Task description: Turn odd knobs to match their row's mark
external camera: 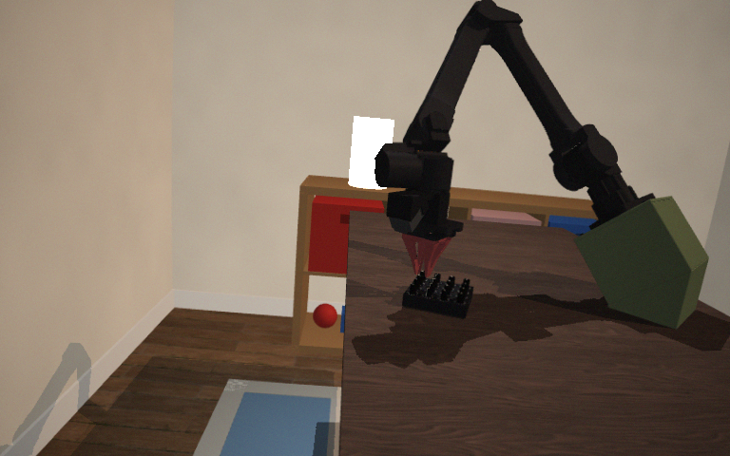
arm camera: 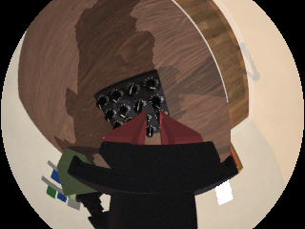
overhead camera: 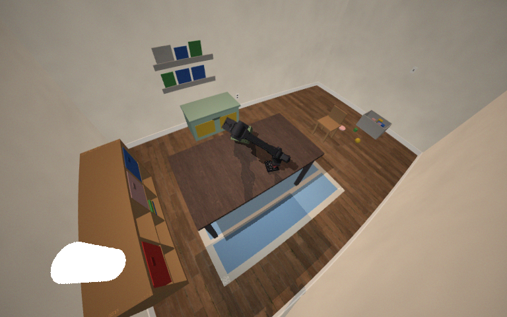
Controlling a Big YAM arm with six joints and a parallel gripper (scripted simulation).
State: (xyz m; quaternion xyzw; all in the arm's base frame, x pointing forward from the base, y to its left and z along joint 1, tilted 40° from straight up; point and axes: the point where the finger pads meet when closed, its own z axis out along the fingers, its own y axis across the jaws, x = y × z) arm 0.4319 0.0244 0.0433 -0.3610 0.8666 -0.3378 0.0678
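The black knob box (external camera: 438, 294) stands on its feet on the dark wooden table, near the table's left edge in the exterior view. It also shows small in the top view (overhead camera: 271, 166) and in the wrist view (arm camera: 130, 102). Its knobs are black with white lines; I cannot read their marks or names. My gripper (external camera: 424, 273) points straight down over the box's left end, with its red fingers a narrow gap apart. In the wrist view a knob (arm camera: 151, 129) sits at the fingertips. I cannot see the fingers pressing on it.
The arm's green base (external camera: 643, 259) stands on the table to the right of the box. The table edge (external camera: 346, 316) runs close to the box's left side. A wooden shelf unit (external camera: 323, 237) with a red bin stands behind the table.
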